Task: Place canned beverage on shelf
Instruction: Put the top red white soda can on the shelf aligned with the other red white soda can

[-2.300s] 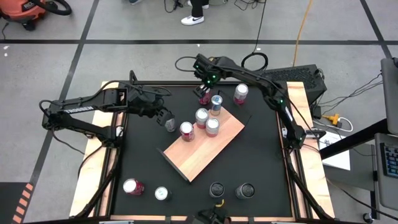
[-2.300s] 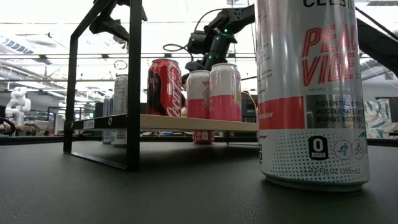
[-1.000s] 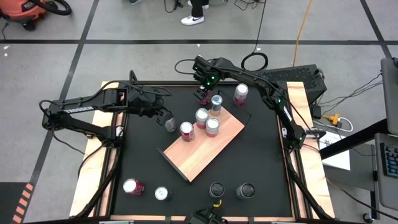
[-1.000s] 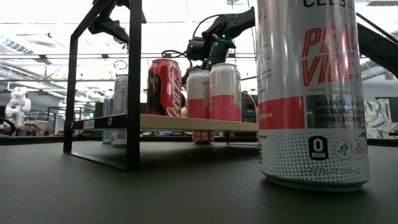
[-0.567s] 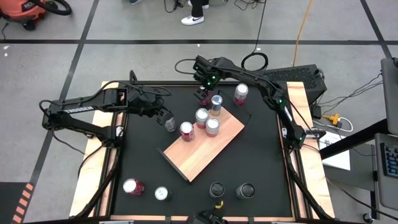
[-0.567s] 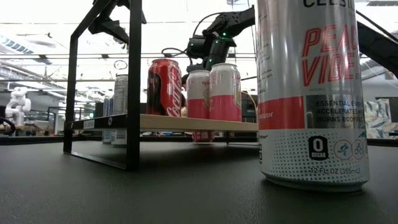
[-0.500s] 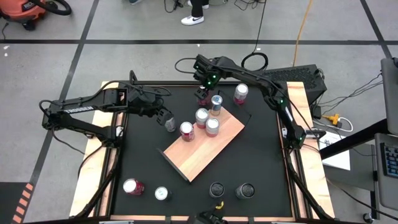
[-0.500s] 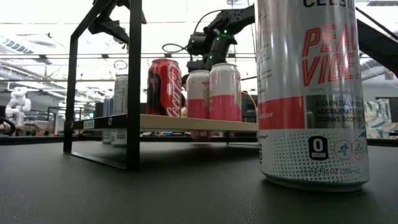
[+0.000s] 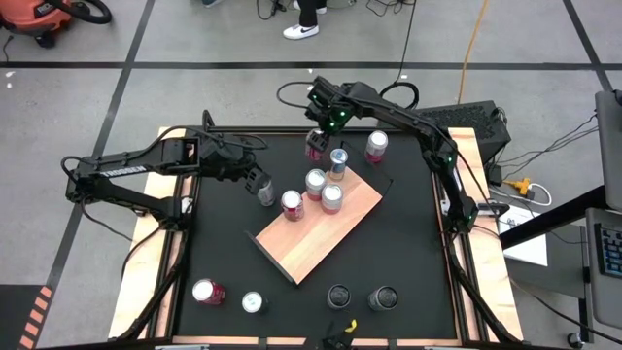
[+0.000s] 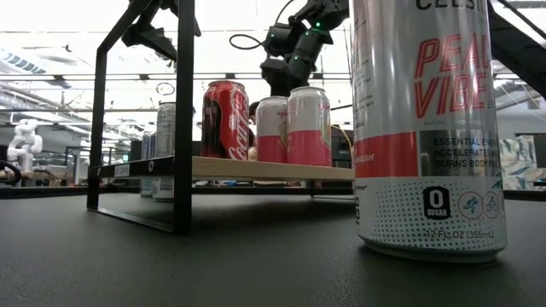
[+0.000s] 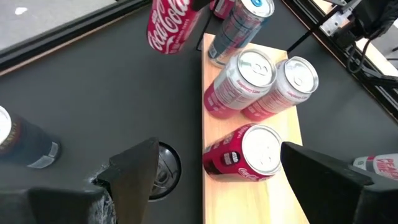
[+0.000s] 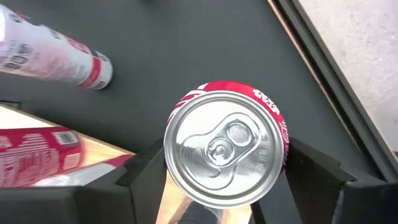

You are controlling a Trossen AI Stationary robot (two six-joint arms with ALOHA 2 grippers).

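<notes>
The shelf (image 9: 321, 233) is a light wooden board on a black frame in the middle of the table. On its far end stand a red cola can (image 11: 245, 152), two pink cans (image 9: 315, 182) (image 9: 332, 197) and a silver can (image 9: 337, 161). Another red cola can (image 12: 224, 149) hangs just beyond the shelf's far corner, with my right gripper (image 9: 315, 146) shut on it. To the shelf's left my left gripper (image 9: 262, 188) is open and touches nothing, above a dark can (image 11: 163, 168) that stands on the table. My right gripper pinches the red cola can between its two fingers, one on each opposite side of the can's wall (image 12: 283, 152) just under the top rim. The fingers (image 12: 311, 177) come down from above, slanting. The can stays upright, top up, lifted clear of the table.
A pink can (image 9: 375, 146) stands on the table at the far right. Near the front edge are two cans at the left (image 9: 207, 292) (image 9: 253, 302) and two dark cans (image 9: 338, 295) (image 9: 383, 297) in the middle. A large silver can (image 10: 426, 128) stands close to the low camera.
My right gripper has risen with the red cola can. The can stood on the table by the shelf's far corner and is now lifted clear, above shelf height. The gripper has rolled a little as it rose.
</notes>
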